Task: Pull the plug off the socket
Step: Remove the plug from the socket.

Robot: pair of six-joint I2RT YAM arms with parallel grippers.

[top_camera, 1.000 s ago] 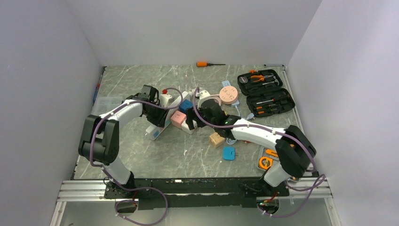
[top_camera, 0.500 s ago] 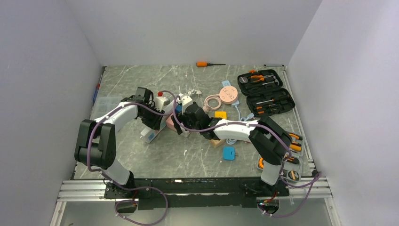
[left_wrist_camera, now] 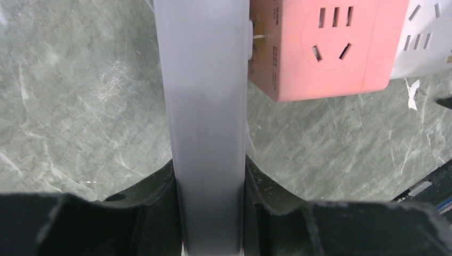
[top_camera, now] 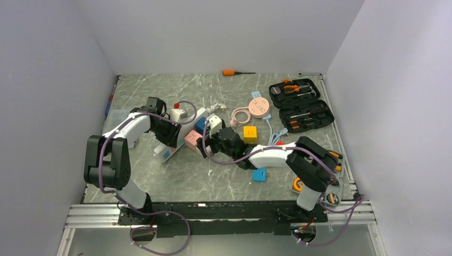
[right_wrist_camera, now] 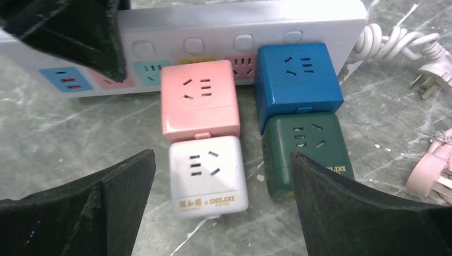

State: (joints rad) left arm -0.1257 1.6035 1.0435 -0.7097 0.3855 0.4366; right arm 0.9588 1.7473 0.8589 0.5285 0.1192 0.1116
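Socket [right_wrist_camera: 240, 24] in left claw [left_wrist_camera: 209, 178], pink plug [right_wrist_camera: 200, 98] against it; tools [top_camera: 292, 88] in case [top_camera: 301, 106]

From where I stand, the pink cube [right_wrist_camera: 200, 98], blue cube [right_wrist_camera: 298, 80], white cube [right_wrist_camera: 208, 176] and green cube [right_wrist_camera: 306, 154] crowd against the power strip [right_wrist_camera: 240, 24], leaving only a narrow slot between the two pairs. The left gripper [top_camera: 169, 135] clamps the strip, blocking that end. The right gripper [right_wrist_camera: 221, 213] gapes around the white cube, with one finger in front of the green cube. The table [top_camera: 213, 178] in front lies open, save for a blue plug [top_camera: 259, 174].
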